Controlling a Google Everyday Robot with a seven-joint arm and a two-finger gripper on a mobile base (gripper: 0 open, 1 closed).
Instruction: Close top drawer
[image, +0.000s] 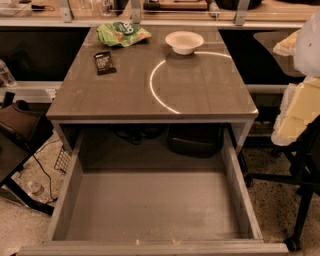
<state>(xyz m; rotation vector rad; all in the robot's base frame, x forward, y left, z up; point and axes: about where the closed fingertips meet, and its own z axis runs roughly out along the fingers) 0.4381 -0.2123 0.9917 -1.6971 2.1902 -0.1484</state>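
Note:
The top drawer is a wide grey box that stands pulled far out toward the camera from under the grey cabinet top. Its deep rectangular interior is bare except for a black case and cables at the back. Only the top edge of its front panel shows along the bottom of the camera view; the front face and handle are hidden. My gripper is in view at the right edge. A white rounded shape at the right edge may be part of my arm.
On the cabinet top lie a white bowl, a green snack bag and a dark snack bar. A chair with black legs stands right of the drawer. A dark seat and cables lie left.

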